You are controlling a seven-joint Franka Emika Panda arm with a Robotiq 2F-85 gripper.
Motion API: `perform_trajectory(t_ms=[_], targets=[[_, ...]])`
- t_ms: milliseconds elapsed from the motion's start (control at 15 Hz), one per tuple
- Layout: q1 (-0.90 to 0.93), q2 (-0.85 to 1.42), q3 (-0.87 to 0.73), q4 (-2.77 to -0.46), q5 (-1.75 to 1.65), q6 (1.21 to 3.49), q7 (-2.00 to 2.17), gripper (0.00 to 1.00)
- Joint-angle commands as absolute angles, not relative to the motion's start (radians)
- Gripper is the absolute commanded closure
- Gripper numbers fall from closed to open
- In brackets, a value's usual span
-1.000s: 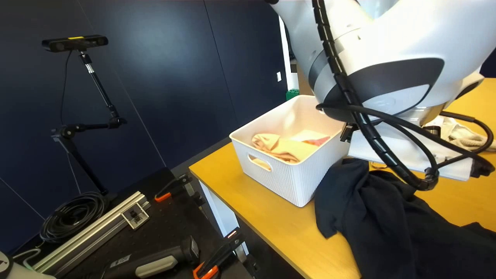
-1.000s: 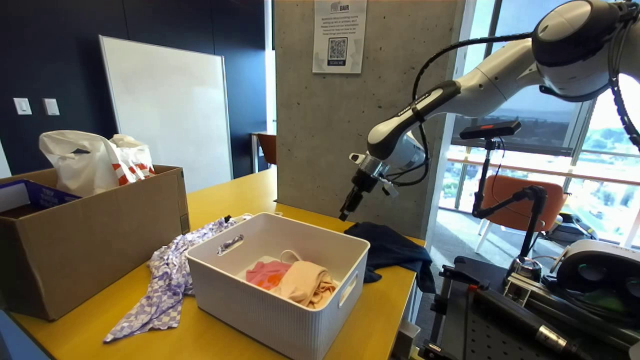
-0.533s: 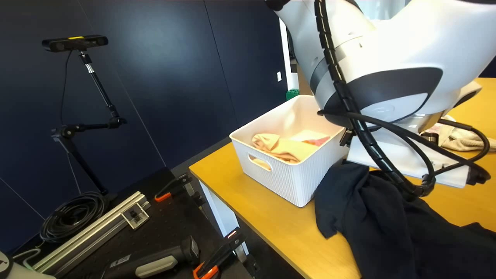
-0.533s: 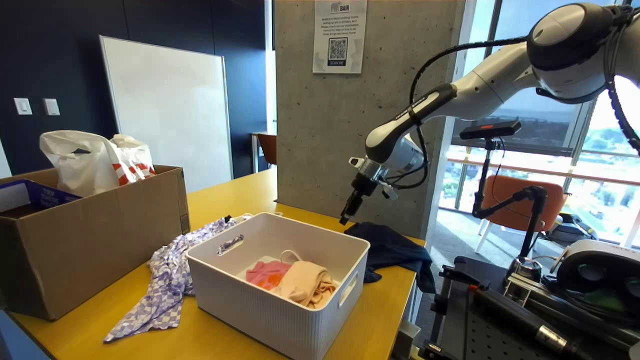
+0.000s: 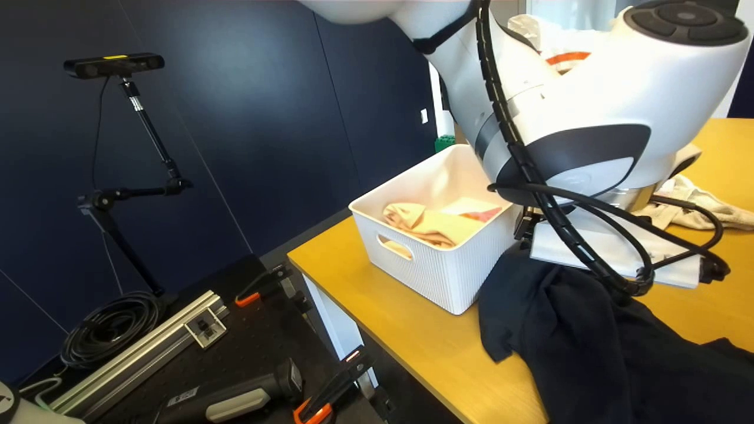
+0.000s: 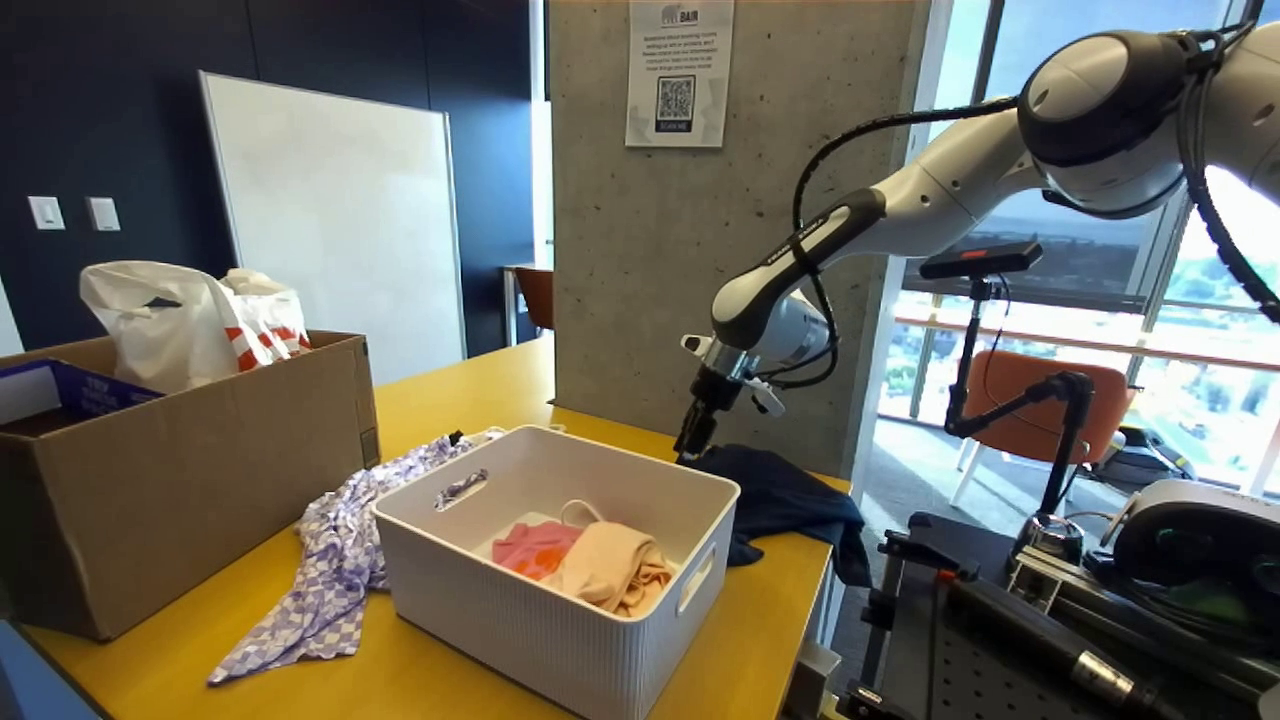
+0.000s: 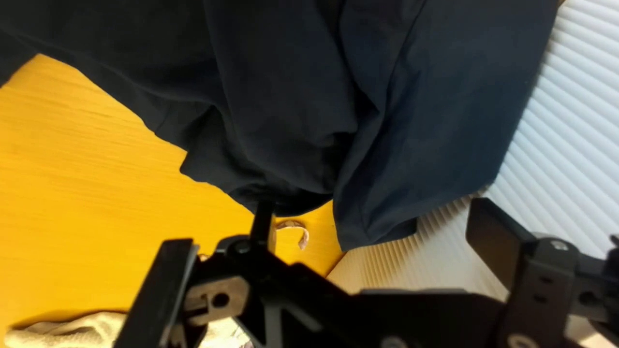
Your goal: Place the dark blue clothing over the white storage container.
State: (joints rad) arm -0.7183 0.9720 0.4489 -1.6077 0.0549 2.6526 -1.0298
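Observation:
The dark blue clothing [image 5: 589,347] lies crumpled on the table against the side of the white storage container [image 5: 424,277]. The clothing also shows in an exterior view [image 6: 775,495] and fills the top of the wrist view [image 7: 309,96]. The container [image 6: 520,620] stands upright and holds a peach cloth [image 6: 610,565] and a pink cloth [image 6: 530,548]. My gripper [image 7: 375,220] is open in the wrist view, with the clothing's near end and the container's ribbed wall [image 7: 580,121] showing between and beyond its fingers. In an exterior view the gripper [image 6: 692,445] is low, beside the container's far rim, at the clothing's end.
A purple checkered cloth [image 6: 340,560] lies beside the container, near a cardboard box [image 6: 230,490] with white bags. A concrete pillar [image 6: 650,280] rises behind the gripper. A beige cloth [image 5: 701,203] lies on the table. The clothing hangs over the table's edge.
The arm has moved down, bringing the gripper lower at the clothing's end. The clothing and the container have not moved.

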Motion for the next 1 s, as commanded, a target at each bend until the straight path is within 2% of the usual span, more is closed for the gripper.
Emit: perform_trajectory(t_ms=[0, 533, 933], targets=[[-0.645, 1.069, 0.421, -1.474, 0.089, 2.622, -1.100, 0.00], [-0.642, 1.197, 0.427, -1.343, 0.115, 2.620, -1.185, 0.00], [-0.695, 1.241, 0.517, -1.320, 0.167, 2.626, -1.343, 0.00]])
